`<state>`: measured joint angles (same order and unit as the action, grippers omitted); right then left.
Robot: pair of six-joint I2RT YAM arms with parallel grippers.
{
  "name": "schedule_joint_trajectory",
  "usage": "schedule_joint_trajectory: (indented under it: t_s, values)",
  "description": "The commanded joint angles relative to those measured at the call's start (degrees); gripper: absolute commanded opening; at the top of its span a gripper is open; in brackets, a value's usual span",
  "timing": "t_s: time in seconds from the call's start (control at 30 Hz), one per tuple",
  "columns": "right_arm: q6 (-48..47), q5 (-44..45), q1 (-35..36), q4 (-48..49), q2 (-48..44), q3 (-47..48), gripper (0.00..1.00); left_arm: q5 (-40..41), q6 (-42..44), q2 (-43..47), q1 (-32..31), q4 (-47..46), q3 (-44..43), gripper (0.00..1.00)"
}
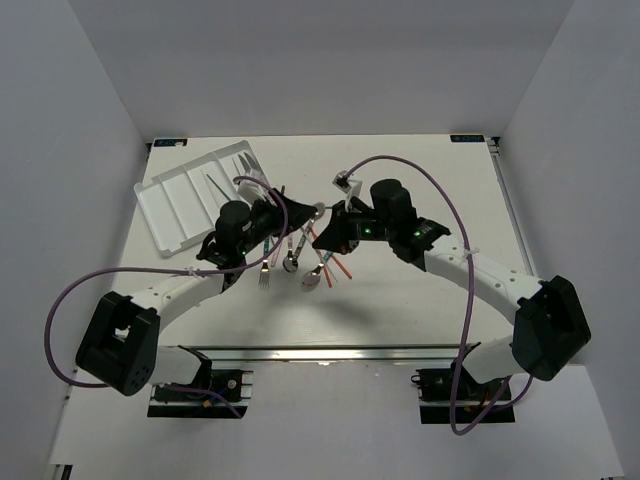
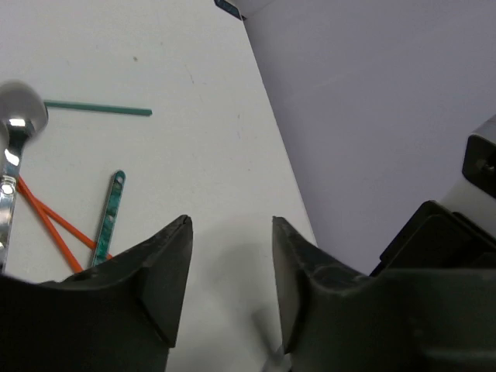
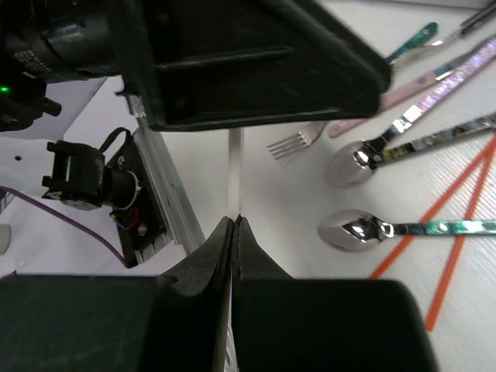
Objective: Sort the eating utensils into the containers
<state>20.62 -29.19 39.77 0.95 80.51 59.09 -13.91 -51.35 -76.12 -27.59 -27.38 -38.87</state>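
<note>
Right gripper [image 3: 235, 221] pinched shut, probably on thin utensil [image 3: 236, 167] — raised mid-desk for handover; left gripper [image 2: 230, 225] jaws apart, empty.

The white table [image 1: 400, 290] lies flat beneath and all round the left gripper [image 2: 230, 225] and the right gripper [image 3: 235, 221], matt and evenly lit from above, with soft grey shadow on it just behind both. Ahead of the left gripper's tips the tabletop ends at a straight edge where a plain pale grey wall [image 2: 372, 116] rises, and side walls [image 1: 60, 150] of the same kind stand well off to the outer side of each gripper. Behind the grippers a silvery metal rail [image 1: 330, 352] runs along the near edge, and small dark tabs [image 1: 467, 138] mark the far corners.
</note>
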Motion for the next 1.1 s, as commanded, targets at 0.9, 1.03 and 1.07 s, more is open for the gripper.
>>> schedule_joint_trajectory:
  t_s: [0.9,1.03,1.07]
  values:
    - [-0.49,21.28,-5.84,-0.08,-8.00,-8.73,0.89,19.20,25.16,-52.69,35.33,70.17,-92.50,0.00]
    - [-1.02,20.58,-6.63,0.37,-6.42,-8.47,0.89,15.86,24.90,-55.89,35.42,67.74,-93.41,0.00]
    - [-1.11,20.66,-6.63,0.37,-5.55,-7.86,0.89,15.24,24.64,-55.63,35.42,66.50,-91.92,0.00]
